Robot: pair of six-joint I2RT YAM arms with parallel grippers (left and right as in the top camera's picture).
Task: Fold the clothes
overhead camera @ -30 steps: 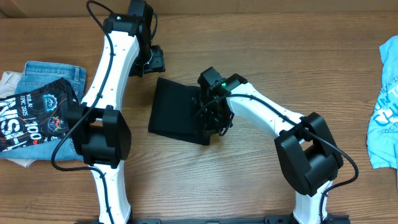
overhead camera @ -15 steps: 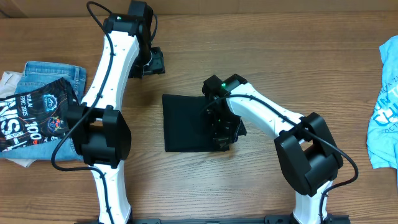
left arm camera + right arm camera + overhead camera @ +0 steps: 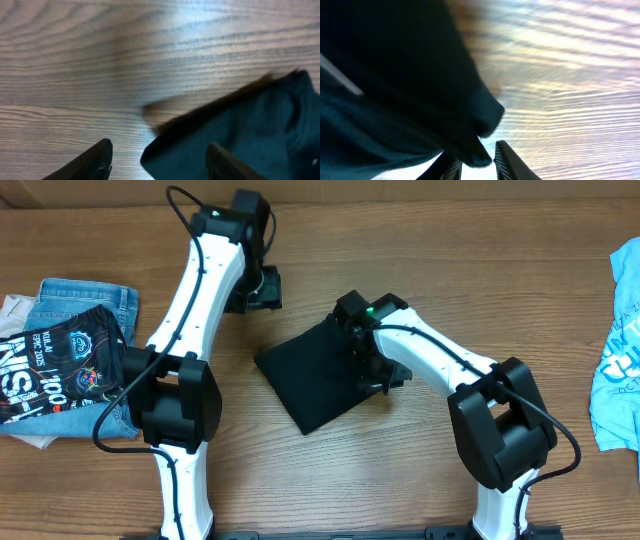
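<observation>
A black folded garment (image 3: 310,375) lies on the wooden table at the centre, turned like a diamond. My right gripper (image 3: 378,370) is at its right edge, slightly open around a pinch of the black cloth. In the right wrist view the cloth (image 3: 395,75) bunches between the nearly closed fingers (image 3: 477,157). My left gripper (image 3: 262,288) is open and empty, just beyond the garment's upper-left side. In the left wrist view a garment corner (image 3: 240,130) lies under the wide-apart fingers (image 3: 160,146).
At the left edge lies a pile with blue jeans (image 3: 85,300), a black printed shirt (image 3: 55,365) and a beige piece (image 3: 12,308). A light blue shirt (image 3: 620,350) lies at the right edge.
The right gripper has dragged the black garment to the right and turned it from square to diamond. The left arm has moved right, closer to the garment.
</observation>
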